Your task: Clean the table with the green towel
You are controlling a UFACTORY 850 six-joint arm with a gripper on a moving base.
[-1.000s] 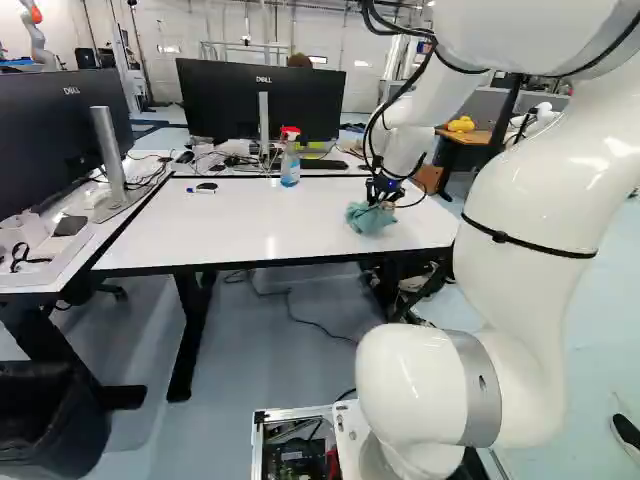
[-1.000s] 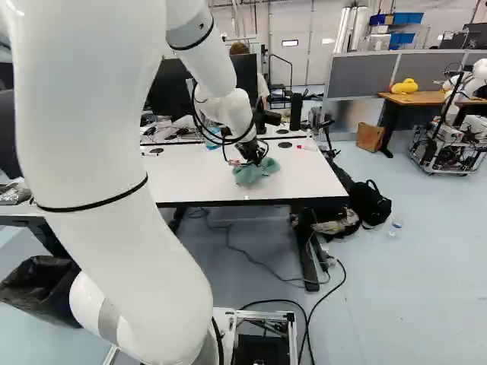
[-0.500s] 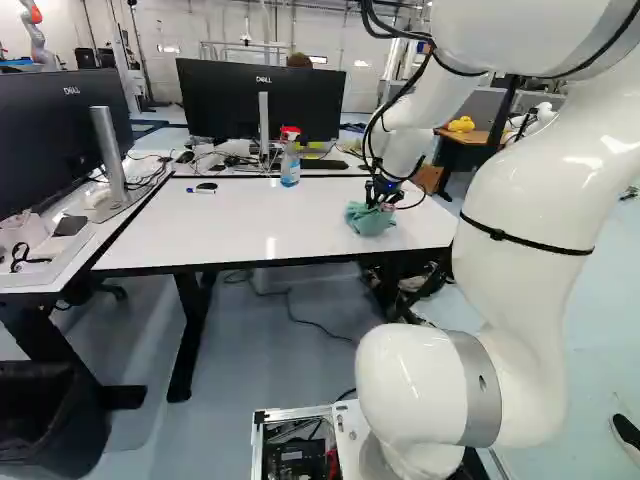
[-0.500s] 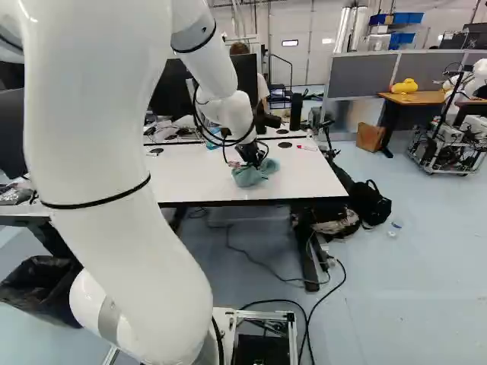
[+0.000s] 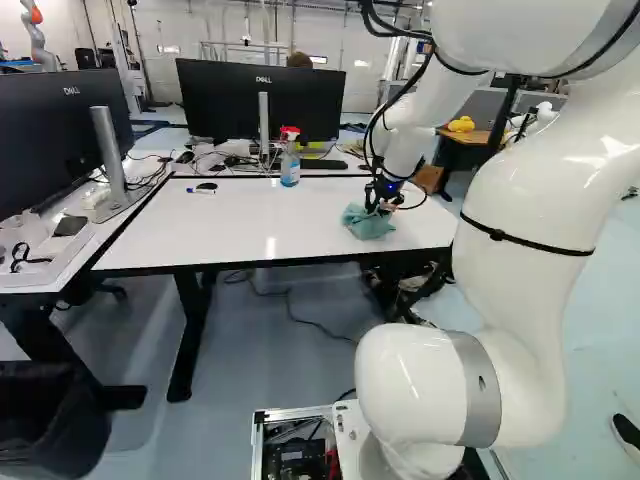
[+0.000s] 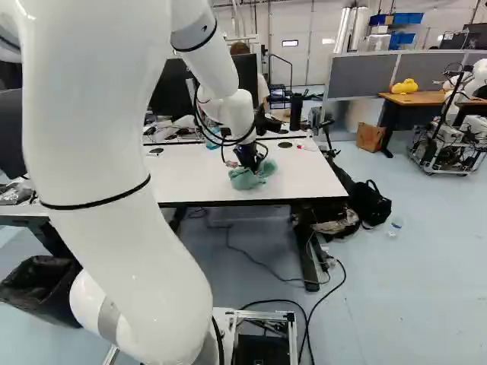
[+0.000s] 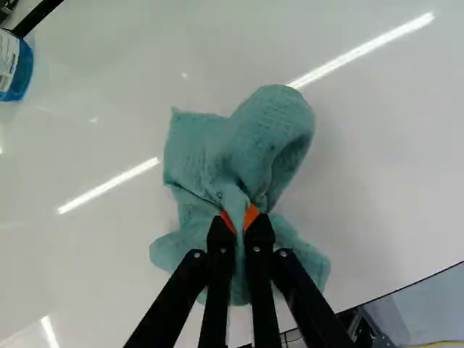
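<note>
In the left base view my gripper [image 5: 380,200] is low over the right part of the white table [image 5: 240,225], at the green towel [image 5: 368,223]. Seen from the wrist, my gripper [image 7: 240,217] is shut on a pinched fold of the towel [image 7: 272,134], an orange pad on each side. The crumpled cloth spreads ahead of and beneath the fingers and lies on the tabletop. In the right base view the towel [image 6: 247,178] sits under the gripper [image 6: 247,161].
A spray bottle [image 5: 290,160] and a blue marker [image 5: 201,191] stand and lie toward the table's back. Behind are monitors [image 5: 262,100]. A black bag [image 6: 368,204] lies beside the table. Another robot [image 6: 460,114] stands at the far right of the right base view.
The gripper and the towel in it have shifted slightly to the left across the tabletop, and the towel's folds have changed shape. The base has not moved.
</note>
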